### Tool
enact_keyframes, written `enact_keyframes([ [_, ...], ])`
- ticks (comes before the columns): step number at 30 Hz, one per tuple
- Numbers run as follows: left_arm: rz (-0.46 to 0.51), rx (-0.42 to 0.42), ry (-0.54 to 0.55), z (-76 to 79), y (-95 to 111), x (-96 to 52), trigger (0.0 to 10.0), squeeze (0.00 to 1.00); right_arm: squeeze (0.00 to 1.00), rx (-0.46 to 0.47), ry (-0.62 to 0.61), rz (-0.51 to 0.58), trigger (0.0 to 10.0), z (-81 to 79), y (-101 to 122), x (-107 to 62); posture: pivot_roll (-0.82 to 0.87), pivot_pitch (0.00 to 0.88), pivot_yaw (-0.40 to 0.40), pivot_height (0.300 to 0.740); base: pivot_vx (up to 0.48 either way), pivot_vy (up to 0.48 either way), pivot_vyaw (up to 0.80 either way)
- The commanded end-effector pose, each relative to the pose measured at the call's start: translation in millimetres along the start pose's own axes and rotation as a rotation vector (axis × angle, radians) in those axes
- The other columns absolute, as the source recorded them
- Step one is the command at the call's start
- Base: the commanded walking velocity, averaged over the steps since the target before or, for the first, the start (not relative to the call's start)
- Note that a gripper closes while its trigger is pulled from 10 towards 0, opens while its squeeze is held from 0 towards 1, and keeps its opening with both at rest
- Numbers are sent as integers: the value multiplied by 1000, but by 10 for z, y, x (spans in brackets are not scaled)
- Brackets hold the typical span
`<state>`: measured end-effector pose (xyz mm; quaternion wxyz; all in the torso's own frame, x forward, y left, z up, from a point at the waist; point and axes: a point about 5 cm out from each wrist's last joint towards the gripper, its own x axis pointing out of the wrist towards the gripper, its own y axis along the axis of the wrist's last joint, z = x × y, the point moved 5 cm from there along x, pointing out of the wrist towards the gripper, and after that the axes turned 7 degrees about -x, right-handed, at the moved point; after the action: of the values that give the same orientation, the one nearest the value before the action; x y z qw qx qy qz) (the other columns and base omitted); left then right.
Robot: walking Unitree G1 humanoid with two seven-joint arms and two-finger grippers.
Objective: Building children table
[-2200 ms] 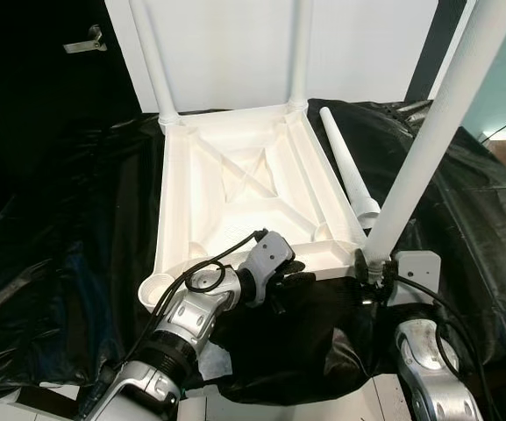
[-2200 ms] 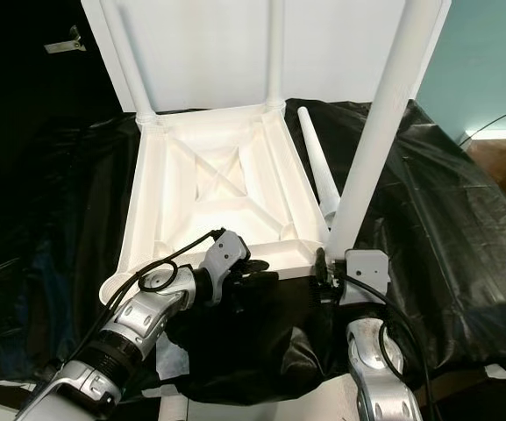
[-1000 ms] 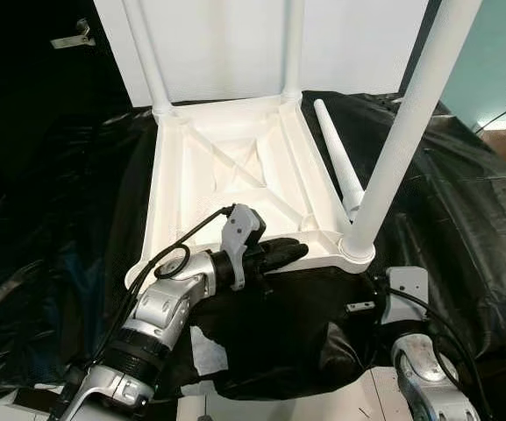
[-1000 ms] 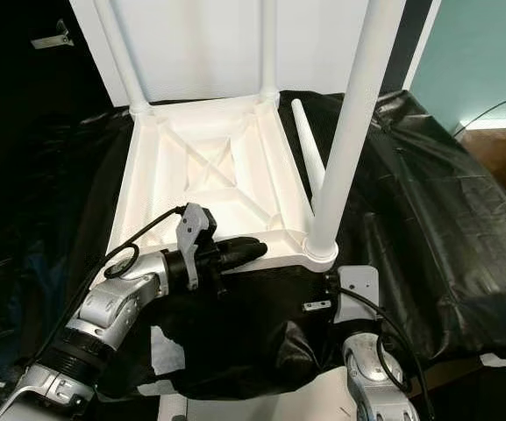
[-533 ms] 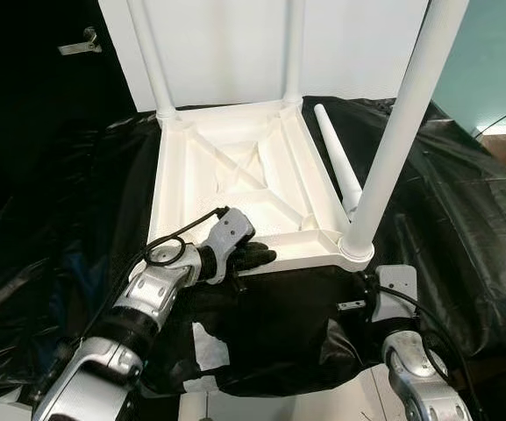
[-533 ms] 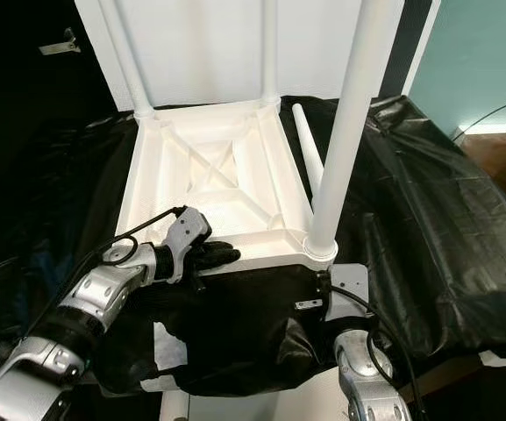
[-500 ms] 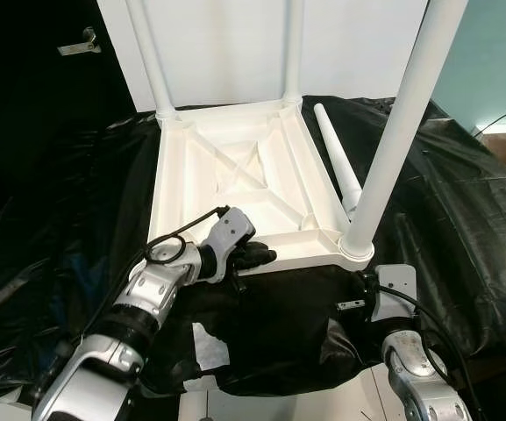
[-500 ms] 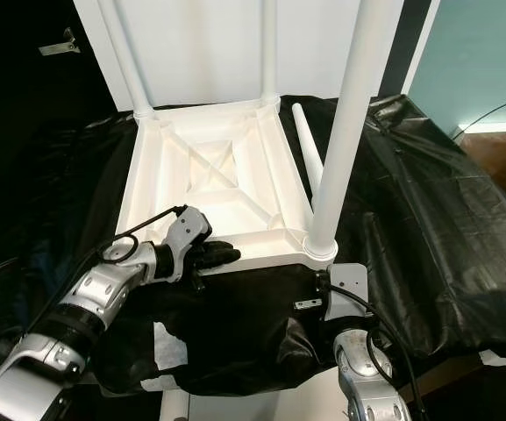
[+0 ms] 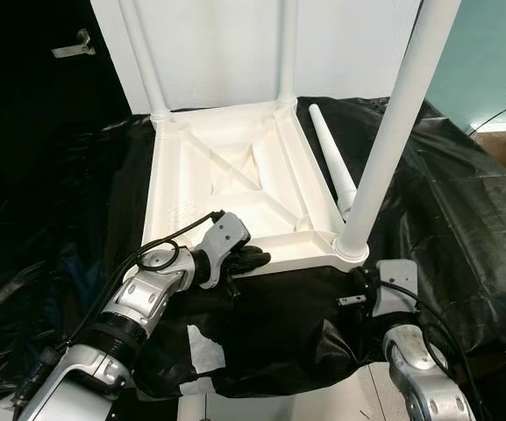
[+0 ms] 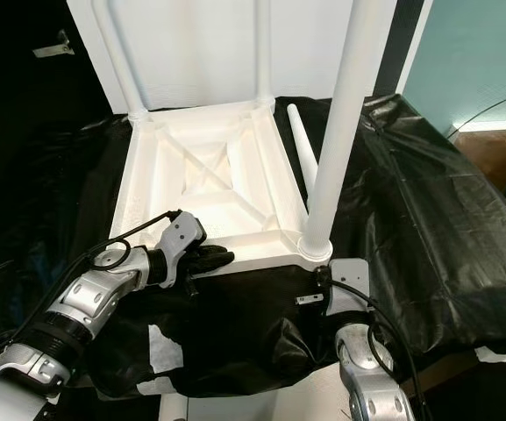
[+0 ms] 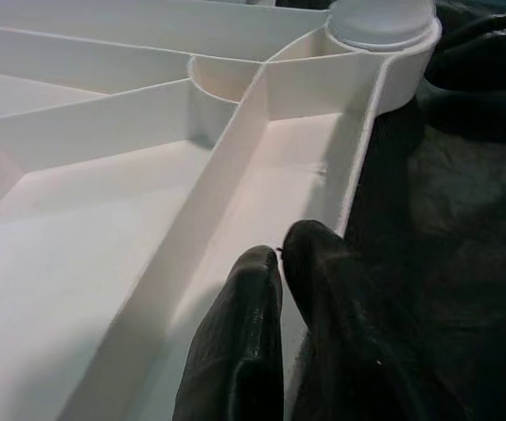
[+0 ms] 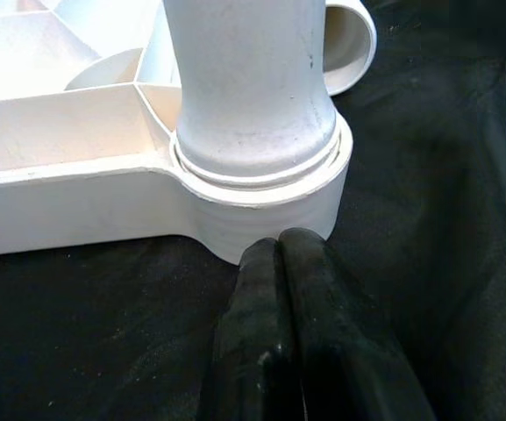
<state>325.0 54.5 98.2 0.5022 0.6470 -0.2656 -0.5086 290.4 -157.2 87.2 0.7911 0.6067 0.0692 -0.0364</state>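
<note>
The white ribbed plastic children's table top [image 9: 235, 189] lies upside down at centre frame on a crinkled black plastic sheet [image 9: 463, 237]; three white tubular legs [image 9: 391, 123] stand in its corner sockets, and a fourth white tapered leg [image 9: 330, 162] lies loose just beside its right edge; the left gripper [image 11: 283, 263], fingers pressed together, rests on the near rim at lower centre; the right gripper [image 12: 279, 254], fingers likewise pressed together, sits against the near-right corner socket [image 12: 261, 189]. The near-left socket looks empty; a push from either closed gripper could slide the top on the slick sheet or tip the near leg if it is loosely seated.
</note>
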Motion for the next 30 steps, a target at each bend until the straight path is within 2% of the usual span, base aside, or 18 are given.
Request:
enact_keyframes([
  [1,-141,-61,-431,542,-316,-31,10000,0,0,-12,-39,-1,10000,135,18,71,-122,6,35,740,0,0,0],
  [3,-120,-86,-472,620,-273,-12,10000,0,0,-22,-49,8,10000,192,53,125,-122,6,35,740,0,0,0],
  [7,-111,-107,-488,661,-248,5,10000,0,0,-30,-53,18,10000,223,86,167,-123,7,36,740,0,0,0],
  [9,-116,-124,-504,720,-258,23,10000,0,0,-56,-59,38,10000,279,143,242,-121,11,39,740,0,0,0],
  [14,-109,-120,-488,726,-271,49,10000,0,0,-61,-66,40,10000,335,174,310,-121,12,40,740,0,0,0],
  [15,-94,-103,-450,675,-259,81,10000,0,0,-60,-62,45,10000,336,193,323,-120,13,41,740,0,0,0],
  [17,-94,-103,-450,675,-259,81,10000,0,0,-60,-62,45,10000,336,193,323,-120,13,41,740,0,0,0],
  [19,-58,-99,-356,525,-188,139,10000,0,0,-62,-33,38,10000,281,178,331,-117,12,39,740,0,0,0],
  [20,-36,-92,-297,419,-131,146,10000,0,0,-61,-3,21,10000,193,120,313,-112,11,36,740,0,0,0],
  [23,-36,-92,-297,419,-131,146,10000,0,0,-61,-3,21,10000,193,120,313,-112,11,36,740,0,0,0],
  [24,-21,-85,-271,369,-96,138,10000,0,0,-58,10,13,10000,143,91,297,-114,10,35,740,0,0,0],
  [27,74,-96,-240,249,131,47,10000,0,0,-44,44,1,10000,23,49,275,-118,9,36,740,0,0,0],
  [30,111,-100,-248,235,221,5,10000,0,0,-42,51,-2,10000,3,41,271,-118,9,36,740,0,0,0],
])
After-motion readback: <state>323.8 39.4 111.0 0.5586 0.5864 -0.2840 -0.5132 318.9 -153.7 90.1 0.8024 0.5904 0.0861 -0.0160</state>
